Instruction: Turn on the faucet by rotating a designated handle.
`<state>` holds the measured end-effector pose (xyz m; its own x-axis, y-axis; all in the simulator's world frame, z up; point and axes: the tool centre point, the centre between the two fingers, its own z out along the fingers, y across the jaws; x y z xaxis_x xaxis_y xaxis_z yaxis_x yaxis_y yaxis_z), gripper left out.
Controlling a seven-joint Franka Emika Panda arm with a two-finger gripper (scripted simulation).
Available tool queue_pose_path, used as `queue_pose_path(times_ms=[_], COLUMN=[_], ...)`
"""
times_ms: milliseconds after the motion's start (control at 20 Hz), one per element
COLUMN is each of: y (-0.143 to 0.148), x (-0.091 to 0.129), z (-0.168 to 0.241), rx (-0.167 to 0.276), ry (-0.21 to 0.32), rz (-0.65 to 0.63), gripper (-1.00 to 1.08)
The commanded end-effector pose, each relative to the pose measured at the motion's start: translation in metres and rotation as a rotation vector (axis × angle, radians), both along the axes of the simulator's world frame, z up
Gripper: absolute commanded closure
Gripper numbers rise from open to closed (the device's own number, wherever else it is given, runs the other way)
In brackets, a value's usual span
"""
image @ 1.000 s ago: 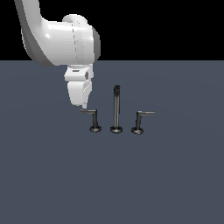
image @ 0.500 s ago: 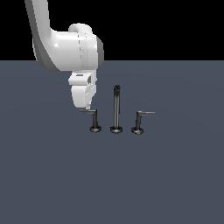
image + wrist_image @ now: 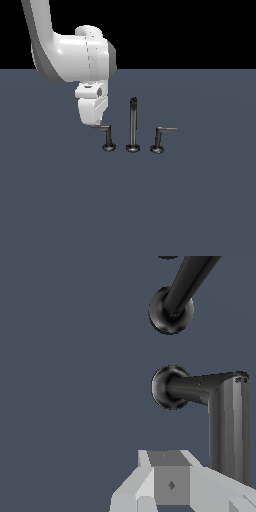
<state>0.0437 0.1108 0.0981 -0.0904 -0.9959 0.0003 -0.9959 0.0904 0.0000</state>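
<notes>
The faucet stands on the dark floor as three pieces. The tall spout post [image 3: 133,122] is in the middle. The handle [image 3: 106,134], its arm jutting to the exterior view's left, stands left of the post. The mirror-image handle [image 3: 161,136] stands to the right. My white gripper [image 3: 95,123] hangs down with its tip at the outer end of the handle's arm. Its fingers look closed together with nothing between them. In the wrist view the handle [image 3: 227,421] lies just beside my fingers [image 3: 170,483]. The spout's base [image 3: 170,311] is beyond it.
The white arm [image 3: 70,55] reaches in from the exterior view's upper left, above the handle. The flat dark grey floor [image 3: 128,210] spreads around the faucet.
The gripper has come down and slightly to the exterior view's right, so its tip now reaches the end of the handle's arm. The handle's arm has not visibly turned.
</notes>
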Motion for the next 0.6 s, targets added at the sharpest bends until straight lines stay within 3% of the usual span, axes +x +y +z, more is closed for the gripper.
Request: queue_pose_path(times_ms=[0, 250, 350, 550], y=[0.005, 0.016, 0.008, 0.008], x=[-0.008, -0.025, -0.016, -0.029], z=[0.000, 0.000, 0.000, 0.000], rx=[0.000, 0.000, 0.001, 0.001], ry=[0.000, 0.000, -0.009, -0.007], rz=[0.001, 0.001, -0.009, -0.007], gripper=[1.08, 1.08, 1.08, 1.08])
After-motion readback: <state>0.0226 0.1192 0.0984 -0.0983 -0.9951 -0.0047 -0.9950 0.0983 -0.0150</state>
